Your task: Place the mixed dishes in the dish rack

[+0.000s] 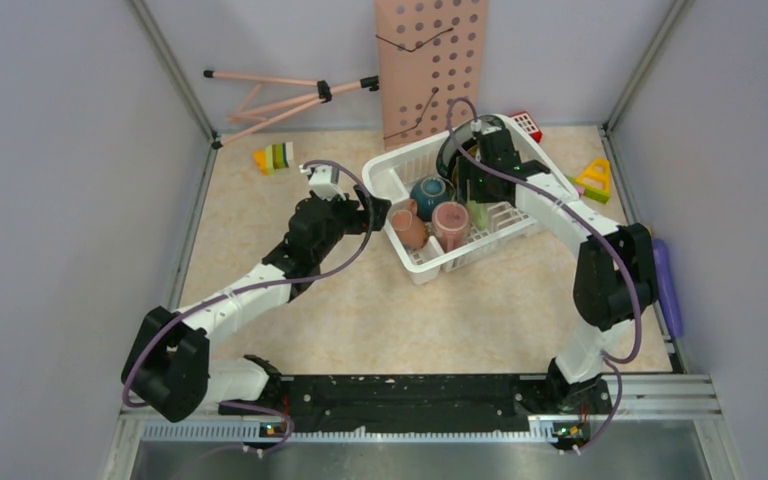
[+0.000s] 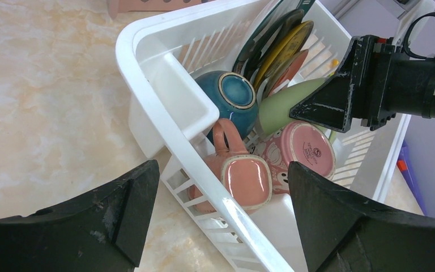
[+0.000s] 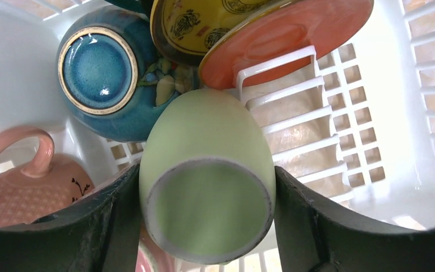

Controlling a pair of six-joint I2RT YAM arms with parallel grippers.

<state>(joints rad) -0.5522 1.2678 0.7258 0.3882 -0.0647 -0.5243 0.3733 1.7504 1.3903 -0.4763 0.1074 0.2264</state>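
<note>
One dish rack (image 1: 430, 268), white, slotted sides, set at an angle at mid-table toward the far wall. All the dishes counted sit inside it.

Plates: three counted, on edge at the rack's far end. One is dark-rimmed (image 2: 259, 35), one yellow (image 3: 204, 22), one red (image 3: 294, 34), and they lean on each other. A possible fourth sits among the dark ones; cannot tell.

Bowl: one teal bowl (image 2: 232, 99), tipped on its side with its base facing out, just beside the plates.

Mug: one light green mug (image 3: 207, 187), lying tilted with its base toward the right wrist camera. Its open end is against the bowl and by the red plate.

Cups: two pinkish cups at the rack's near end, one with a square base and a handle (image 2: 243, 178), one with a round base (image 2: 306, 150).

Right arm: reaches forward and inward, wrist bent down into the rack. The right gripper (image 1: 477, 195) is clamped on the mug, one finger on each side. Whether the mug rests on the rack floor cannot be told.

Left arm: stretched diagonally toward the rack's left corner. The left gripper (image 1: 372, 208) has its jaws wide apart and holds nothing; the rack's rim runs between them in the wrist view.

Surface: beige marbled tabletop (image 1: 360, 310), grey walls on three sides. A pink perforated board (image 1: 430, 60) leans on the far wall and a pink folding stand (image 1: 280, 95) lies beside it. A purple object (image 1: 668, 285) lies at the right edge. Three toy blocks: left of the rack (image 1: 274, 157), right of it (image 1: 595, 178), behind it (image 1: 526, 124).
</note>
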